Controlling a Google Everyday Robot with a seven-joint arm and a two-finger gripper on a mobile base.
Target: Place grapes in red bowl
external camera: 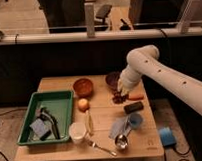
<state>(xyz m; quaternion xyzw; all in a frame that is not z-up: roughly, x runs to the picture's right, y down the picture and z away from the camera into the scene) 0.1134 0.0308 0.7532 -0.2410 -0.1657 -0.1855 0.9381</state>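
Item 1, gripper [121,91]: I am watching it hang low over the back right part of the table [103,112], on the end of the white arm [159,73] that is reaching in from 3 o'clock. I cannot tell whether it is clamping anything or standing loose.

Item 2, grapes [117,98]: a dark bunch directly under the gripper, at its 6 o'clock, touching it or nearly so. I cannot tell whether the bunch is resting on the wood.

Item 3, red bowl [83,87]: standing at 10 o'clock from the grapes, apart from them.

Item 4, purple bowl [113,78]: sitting at 12 o'clock from the grapes, partly behind the gripper.

Item 5, orange piece [135,97]: lying just beside the grapes at 3 o'clock.

Item 6, dark block [133,107]: lying near the grapes at 5 o'clock.

Item 7, green tray [26,122]: occupying the table's 9 o'clock side.

Item 8, round yellow fruit [83,104]: sitting at 6 o'clock from the red bowl, beside the tray
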